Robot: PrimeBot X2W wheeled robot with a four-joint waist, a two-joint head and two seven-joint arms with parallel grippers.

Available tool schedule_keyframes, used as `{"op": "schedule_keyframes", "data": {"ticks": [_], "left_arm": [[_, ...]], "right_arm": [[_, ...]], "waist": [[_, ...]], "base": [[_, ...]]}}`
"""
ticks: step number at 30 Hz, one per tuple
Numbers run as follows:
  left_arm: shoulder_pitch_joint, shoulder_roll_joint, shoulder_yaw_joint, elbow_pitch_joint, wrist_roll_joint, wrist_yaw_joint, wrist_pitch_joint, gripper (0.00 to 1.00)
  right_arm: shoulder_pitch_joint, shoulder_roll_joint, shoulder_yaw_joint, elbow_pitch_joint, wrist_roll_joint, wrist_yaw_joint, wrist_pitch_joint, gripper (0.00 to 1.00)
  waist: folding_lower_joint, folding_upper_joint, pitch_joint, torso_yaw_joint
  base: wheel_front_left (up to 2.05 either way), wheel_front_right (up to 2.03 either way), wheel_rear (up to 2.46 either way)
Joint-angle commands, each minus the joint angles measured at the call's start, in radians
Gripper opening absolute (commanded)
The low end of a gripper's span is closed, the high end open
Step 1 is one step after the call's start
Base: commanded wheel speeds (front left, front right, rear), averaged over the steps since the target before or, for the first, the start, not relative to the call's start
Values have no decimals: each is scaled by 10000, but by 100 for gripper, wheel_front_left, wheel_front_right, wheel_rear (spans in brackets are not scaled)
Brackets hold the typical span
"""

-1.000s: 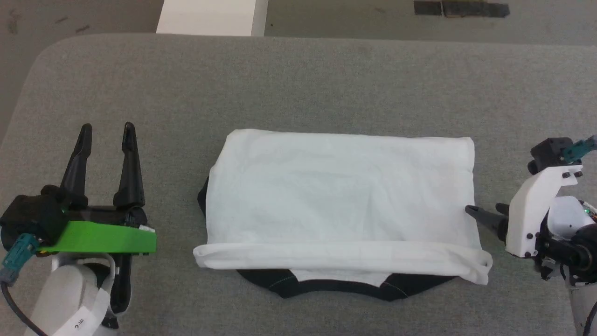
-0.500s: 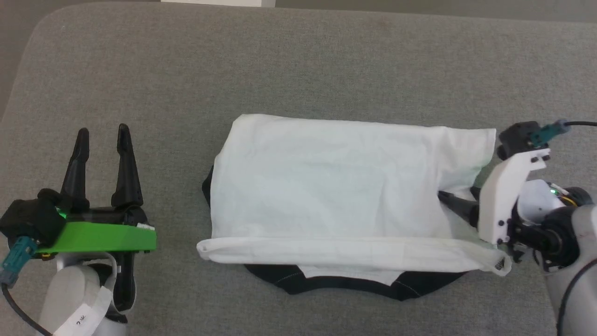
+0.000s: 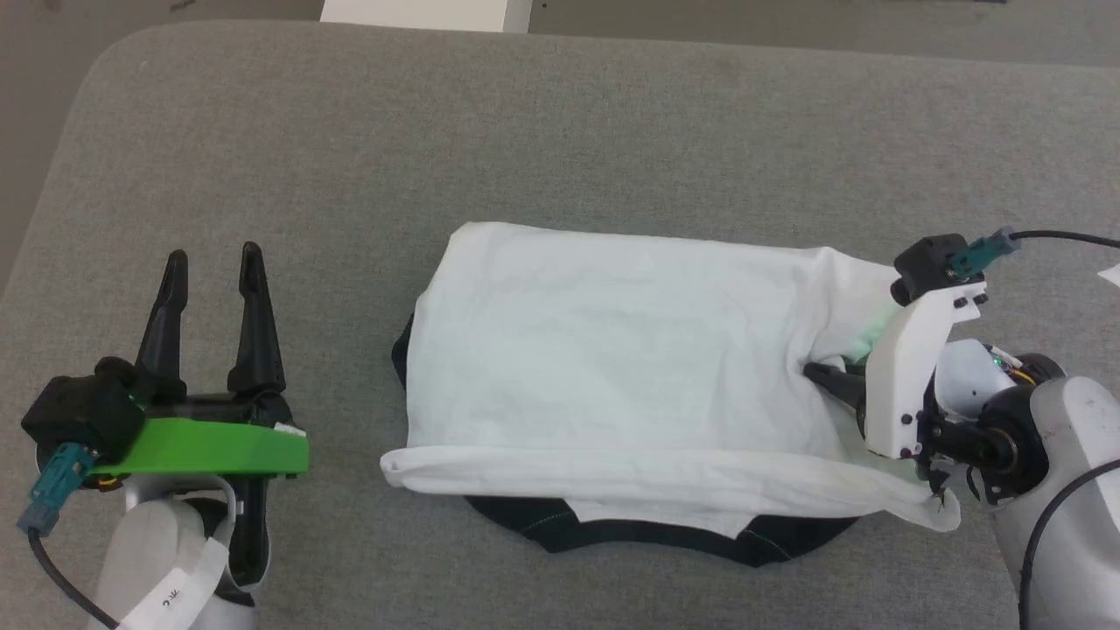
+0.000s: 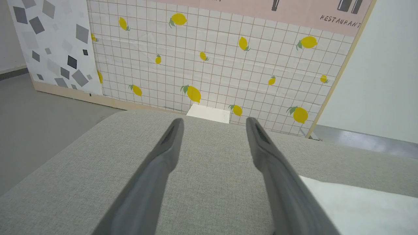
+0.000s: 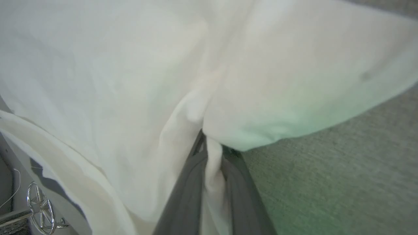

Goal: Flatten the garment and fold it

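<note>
Head view: the garment (image 3: 612,367) is being shown at the centre of the grey padded surface (image 3: 560,131), already folded into a white band, with a rolled hem and the black neckline edge lying at 6 o'clock. Its 3 o'clock end is being pinched and raised by the right gripper (image 3: 818,374). In the right wrist view a ridge of white fabric is being clamped between the narrowed fingers (image 5: 183,189). The left gripper (image 3: 214,255) is being held at 9 o'clock, spread wide and carrying nothing, well apart from the fabric. Flattening and a lengthwise fold are judged done. A pull of the whole garment toward 3 o'clock is probably being started, though the layers underneath are hard to make out.
</note>
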Motion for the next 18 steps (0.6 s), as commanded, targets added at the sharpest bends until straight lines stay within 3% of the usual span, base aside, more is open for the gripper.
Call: {"op": "schedule_keyframes", "data": {"ticks": [1,9,18], "left_arm": [[-30,-46,32,26,62,-63,-37,100],[107,-31,-32,29,28,-75,-37,100],[190,95,-143,22,-65,-77,-37,100]], "right_arm": [[435,145,101,300,66,46,44,0],[874,-332,-1469,-52,-171,46,256,0],[1160,-1010,-3724,-660,-1956,46,1069,0]], "waist": [[-1,0,-100,-43],[-1,0,-347,-202],[-1,0,-404,-292]], "base": [[0,0,0],[0,0,0],[0,0,0]]}}
